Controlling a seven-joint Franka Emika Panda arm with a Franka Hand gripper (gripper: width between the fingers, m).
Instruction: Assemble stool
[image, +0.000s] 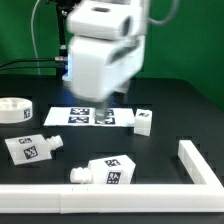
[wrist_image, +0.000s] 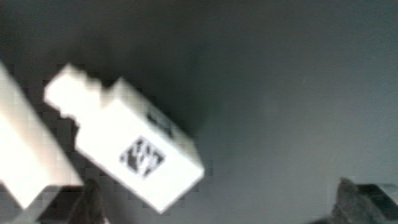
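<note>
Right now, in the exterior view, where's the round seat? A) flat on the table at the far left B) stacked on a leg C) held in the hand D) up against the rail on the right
A: the seat lies flat at the exterior view's far left, clear of the nearest leg, and the hand is open and empty.

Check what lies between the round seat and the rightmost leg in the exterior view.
The marker board, partly hidden by the gripper, lies between seat and leg; the exterior view shows it.
</note>
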